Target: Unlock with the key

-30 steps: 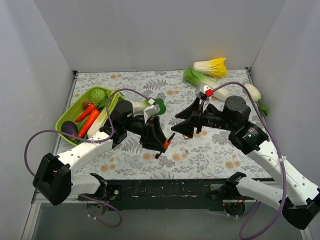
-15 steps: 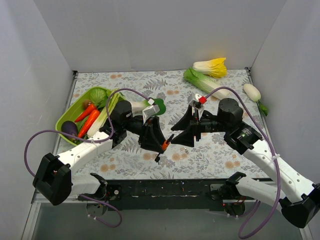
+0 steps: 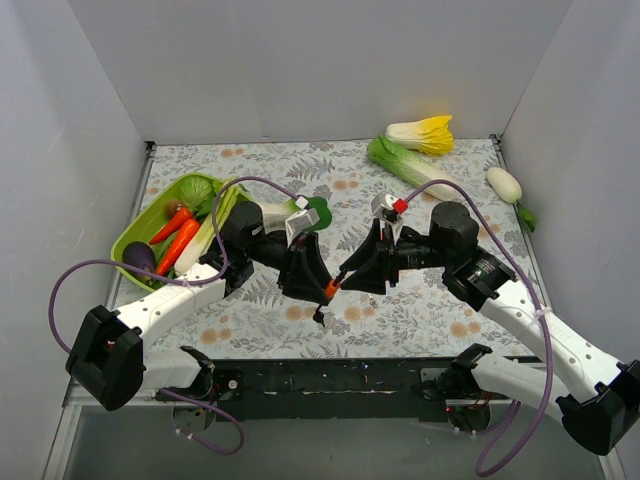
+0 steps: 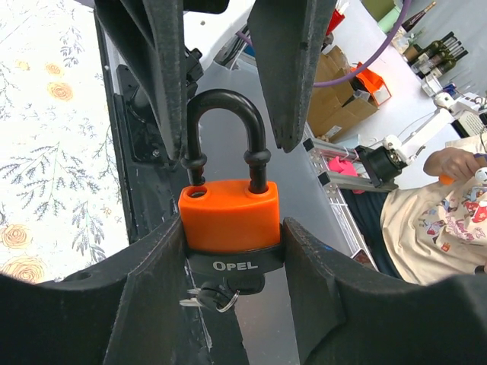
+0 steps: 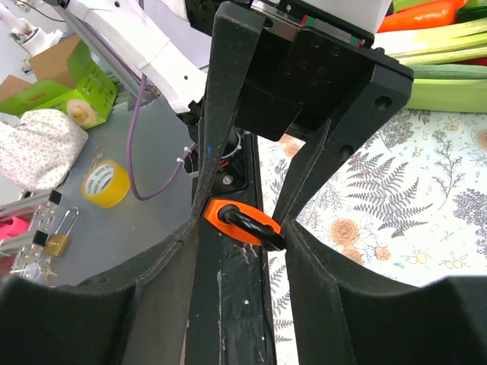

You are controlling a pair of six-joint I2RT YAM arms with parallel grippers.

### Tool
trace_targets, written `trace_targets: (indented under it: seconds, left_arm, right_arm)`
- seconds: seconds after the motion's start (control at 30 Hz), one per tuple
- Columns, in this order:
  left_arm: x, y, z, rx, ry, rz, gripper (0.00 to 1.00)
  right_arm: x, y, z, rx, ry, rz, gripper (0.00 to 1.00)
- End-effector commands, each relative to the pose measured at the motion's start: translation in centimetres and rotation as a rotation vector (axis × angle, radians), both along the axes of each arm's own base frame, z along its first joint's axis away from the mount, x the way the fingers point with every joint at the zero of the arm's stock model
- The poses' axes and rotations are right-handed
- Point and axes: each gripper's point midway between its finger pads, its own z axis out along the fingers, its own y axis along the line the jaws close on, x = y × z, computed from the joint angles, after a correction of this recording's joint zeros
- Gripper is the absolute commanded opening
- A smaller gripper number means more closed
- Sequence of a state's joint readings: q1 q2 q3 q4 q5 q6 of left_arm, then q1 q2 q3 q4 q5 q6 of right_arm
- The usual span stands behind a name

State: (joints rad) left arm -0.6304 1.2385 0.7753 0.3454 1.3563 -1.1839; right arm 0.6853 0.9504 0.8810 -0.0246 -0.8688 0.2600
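While the left gripper (image 4: 232, 237) was clamped on the orange body of the OPEL padlock (image 4: 228, 217), a key (image 4: 215, 295) sat in its underside. The right gripper (image 5: 242, 232) was closing, its fingers (image 4: 283, 68) straddling the black shackle (image 4: 225, 103); contact could not be determined. The padlock was held above the floral tablecloth (image 3: 420, 310), between both arms, near the front edge. A green tray (image 3: 122, 243) of vegetables lay at left.
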Motion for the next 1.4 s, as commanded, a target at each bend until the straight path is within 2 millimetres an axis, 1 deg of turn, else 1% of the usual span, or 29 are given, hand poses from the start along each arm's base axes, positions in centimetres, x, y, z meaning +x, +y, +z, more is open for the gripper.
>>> trace_targets:
  seconds: [0.0, 0.07, 0.1, 0.13, 0.2, 0.23, 0.3, 0.33, 0.37, 0.4, 0.43, 0.47, 0.5, 0.53, 0.6, 0.63, 0.67, 0.7, 0.73, 0.77, 0.8, 0.83, 0.87, 0.9, 0.97, 1.0, 1.07, 1.2, 1.37]
  left_arm:
    - [0.3, -0.1, 0.6, -0.030, -0.033, 0.025, 0.00]
    - [0.5, -0.2, 0.6, -0.028, -0.029, 0.037, 0.00]
    - [0.7, -0.2, 0.6, -0.028, -0.031, 0.046, 0.00]
    - [0.7, -0.3, 0.6, -0.030, -0.035, 0.052, 0.00]
    - [1.1, -0.4, 0.5, -0.027, -0.041, 0.081, 0.00]
    - [1.2, -0.5, 0.6, -0.027, -0.046, 0.092, 0.00]
    - [2.0, -0.7, 0.2, -0.010, -0.052, 0.135, 0.00]
    - [2.4, -0.9, 0.1, -0.002, -0.055, 0.162, 0.00]
    - [2.8, -1.0, -0.2, 0.022, -0.042, 0.184, 0.00]
    - [3.9, -1.3, -0.5, 0.033, -0.068, 0.246, 0.00]
    - [4.3, -1.4, -0.7, 0.046, -0.069, 0.271, 0.00]
    - [4.7, -1.4, -1.0, 0.064, -0.063, 0.294, 0.00]
    - [5.7, -1.5, -1.1, 0.075, -0.083, 0.352, 0.00]
    - [6.2, -1.5, -1.3, 0.086, -0.084, 0.378, 0.00]
    - [7.3, -1.4, -1.9, 0.123, -0.087, 0.444, 0.00]
    - [8.4, -1.4, -2.2, 0.141, -0.102, 0.503, 0.00]
    - [8.8, -1.2, -2.7, 0.167, -0.097, 0.533, 0.00]
    - [9.4, -1.2, -3.1, 0.186, -0.096, 0.564, 0.00]
    - [10.9, -0.9, -3.4, 0.213, -0.103, 0.653, 0.00]
    - [11.5, -0.7, -3.8, 0.235, -0.101, 0.695, 0.00]
    - [12.2, -0.5, -4.0, 0.249, -0.107, 0.735, 0.00]
    - [13.2, -0.2, -3.8, 0.256, -0.119, 0.794, 0.00]
    - [13.7, -0.1, -3.8, 0.263, -0.120, 0.827, 0.00]
    - [13.8, 0.2, -4.4, 0.293, -0.108, 0.848, 0.00]
    - [14.8, 0.8, -5.1, 0.342, -0.116, 0.928, 0.00]
    - [15.0, 0.9, -5.5, 0.367, -0.128, 0.942, 0.00]
    - [15.9, 1.7, -6.1, 0.423, -0.165, 1.013, 0.00]
    - [16.1, 2.2, -6.7, 0.471, -0.200, 1.062, 0.00]
    - [16.3, 2.3, -7.3, 0.501, -0.212, 1.076, 0.00]
  right_arm:
    - [-0.2, -0.1, 1.0, 0.046, -0.055, 0.004, 0.53]
    - [-0.2, -0.1, 1.1, 0.051, -0.055, 0.004, 0.49]
    - [-0.1, -0.1, 1.1, 0.052, -0.056, 0.001, 0.44]
    - [-0.1, -0.1, 1.1, 0.052, -0.055, 0.001, 0.41]
    - [-0.1, -0.1, 1.2, 0.052, -0.056, -0.002, 0.36]
    - [-0.1, -0.2, 1.1, 0.051, -0.055, -0.005, 0.36]
    - [0.0, -0.2, 1.1, 0.047, -0.054, -0.019, 0.29]
    - [0.1, -0.3, 1.2, 0.044, -0.052, -0.028, 0.27]
    - [0.2, -0.4, 1.0, 0.037, -0.046, -0.036, 0.21]
    - [0.5, -0.4, 0.9, 0.030, -0.044, -0.060, 0.17]
    - [0.8, -0.4, 0.9, 0.028, -0.047, -0.075, 0.13]
    - [0.9, -0.4, 0.5, 0.011, -0.036, -0.088, 0.06]
    - [1.5, -0.5, -0.1, -0.011, -0.024, -0.122, 0.04]
    - [1.8, -0.6, -0.3, -0.023, -0.019, -0.143, 0.02]
    - [2.6, -0.7, -1.1, -0.052, -0.003, -0.190, 0.01]
    - [2.9, -0.7, -1.3, -0.058, 0.000, -0.205, 0.01]
    - [3.1, -0.7, -1.5, -0.066, 0.007, -0.219, 0.01]
    - [3.8, -0.7, -1.7, -0.077, 0.012, -0.255, 0.01]
    - [4.3, -0.9, -2.2, -0.096, 0.028, -0.284, 0.01]
    - [4.8, -1.0, -2.4, -0.108, 0.034, -0.313, 0.01]
    - [5.8, -1.1, -2.8, -0.127, 0.045, -0.368, 0.01]
    - [6.3, -1.2, -3.1, -0.137, 0.050, -0.392, 0.01]
    - [6.6, -1.2, -3.4, -0.144, 0.060, -0.408, 0.01]
    - [7.3, -1.1, -3.9, -0.156, 0.071, -0.438, 0.01]
    - [7.8, -0.9, -4.2, -0.159, 0.101, -0.462, 0.01]
    - [8.1, -0.7, -4.6, -0.168, 0.121, -0.472, 0.01]
    - [8.5, -0.4, -4.6, -0.157, 0.147, -0.484, 0.01]
    - [9.1, 0.1, -5.2, -0.152, 0.180, -0.499, 0.01]
    - [9.4, 0.2, -5.6, -0.160, 0.187, -0.512, 0.01]
